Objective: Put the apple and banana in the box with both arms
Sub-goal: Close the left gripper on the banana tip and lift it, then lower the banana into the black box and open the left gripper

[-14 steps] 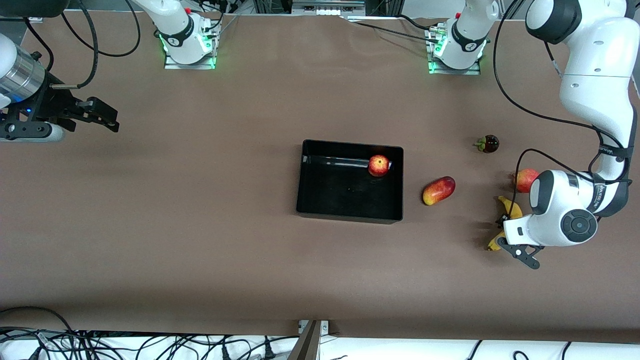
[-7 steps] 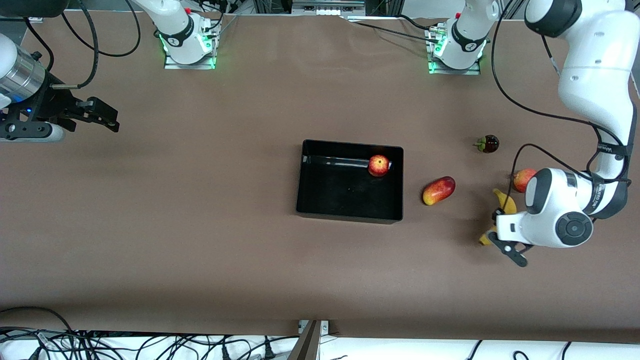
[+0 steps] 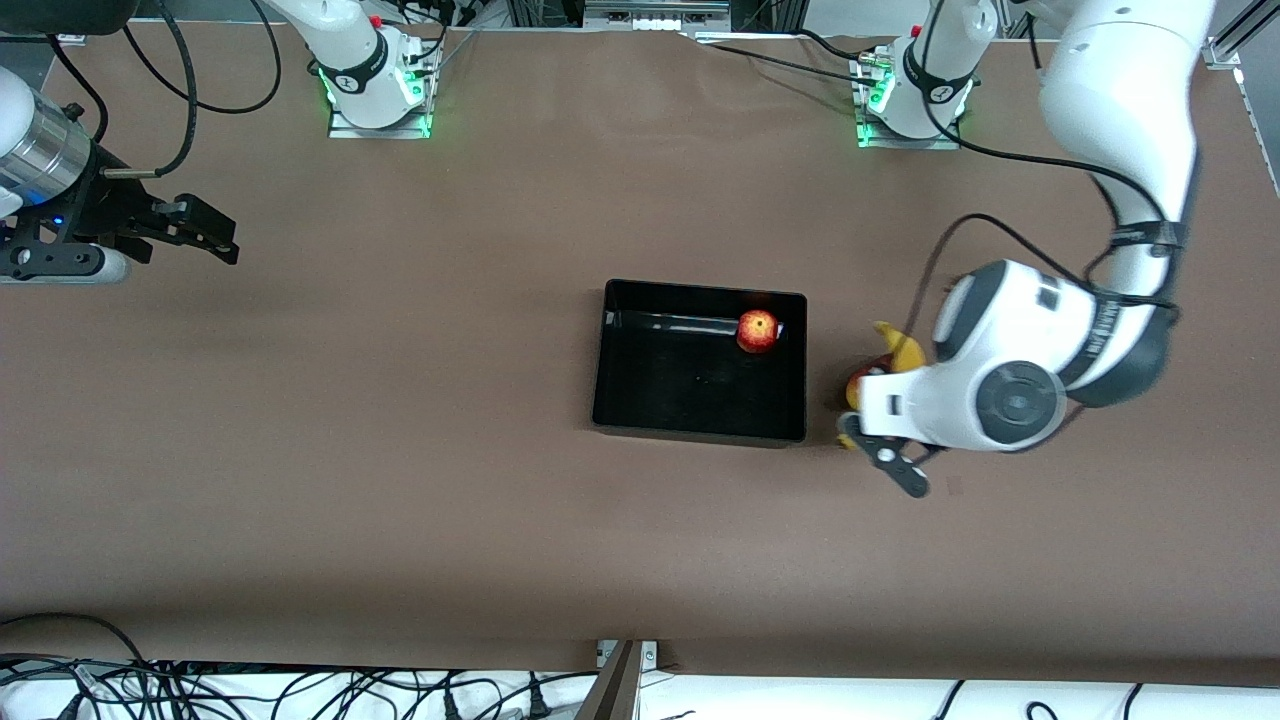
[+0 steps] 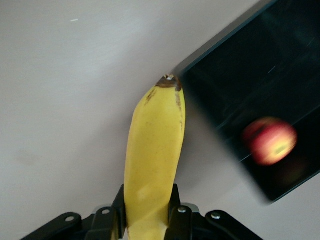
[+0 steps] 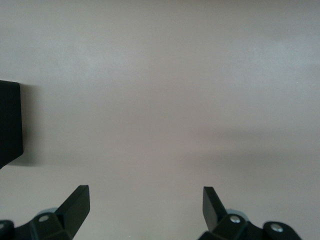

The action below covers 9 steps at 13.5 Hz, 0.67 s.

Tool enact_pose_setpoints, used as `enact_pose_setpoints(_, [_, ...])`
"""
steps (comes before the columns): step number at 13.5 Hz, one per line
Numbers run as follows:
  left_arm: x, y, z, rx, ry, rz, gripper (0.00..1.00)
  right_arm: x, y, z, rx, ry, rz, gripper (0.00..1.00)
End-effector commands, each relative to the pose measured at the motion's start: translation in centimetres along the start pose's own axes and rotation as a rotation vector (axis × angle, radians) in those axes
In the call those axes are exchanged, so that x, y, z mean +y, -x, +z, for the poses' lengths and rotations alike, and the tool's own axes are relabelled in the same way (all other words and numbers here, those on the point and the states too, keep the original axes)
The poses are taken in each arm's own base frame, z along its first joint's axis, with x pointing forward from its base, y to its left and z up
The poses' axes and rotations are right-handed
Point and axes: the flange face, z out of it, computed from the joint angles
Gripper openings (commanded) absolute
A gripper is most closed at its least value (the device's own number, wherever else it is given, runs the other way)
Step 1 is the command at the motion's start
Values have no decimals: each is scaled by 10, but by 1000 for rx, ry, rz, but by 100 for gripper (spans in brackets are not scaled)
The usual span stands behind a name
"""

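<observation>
Left wrist view shows the banana [image 4: 152,150] clamped between the fingers [image 4: 119,210] of my left end effector [image 4: 147,212], which is closed tight on the fruit's lower part. Its long axis runs straight out from my fingers, and the dark tip points at the near corner of the box [image 4: 280,55], just short of the wall. The gripped end is cut off by the frame.

From the front view, my left end effector [image 3: 868,425] hangs over the tabletop [image 3: 400,450] just beside the box [image 3: 602,400], at the left arm's end of it. My wrist hides most of the banana [image 3: 903,348]; only a yellow stretch and one tip show. Something red and yellow under the wrist is too covered to name.

Inside the box sits the apple [image 3: 758,331], by the wall toward the robot bases.

My right end effector [image 3: 190,235] waits wide open and empty, well apart from the box, toward the right arm's end.
</observation>
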Motion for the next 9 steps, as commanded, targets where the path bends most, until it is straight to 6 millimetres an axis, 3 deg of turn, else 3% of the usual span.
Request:
enact_pose_setpoints(1, [87,-28,17,-33,58,-196,0,1,-2,-4,3,-1,6,100])
enact_pose_setpoints(2, [126,-39,31,-48,89,-222,0,1,-2,-4,3,-1,4,100])
enact_pose_setpoints(3, [149,-49,37,-19,91,-239,0,1,-2,-4,3,-1,4,100])
enact_pose_setpoints(5, [191,-63,69,27,86,-251,0,1,-2,-4,3,-1,4,100])
enact_pose_setpoints(9, [214,-79,125,28,97,-299,0,1,-2,-4,3,-1,4,100])
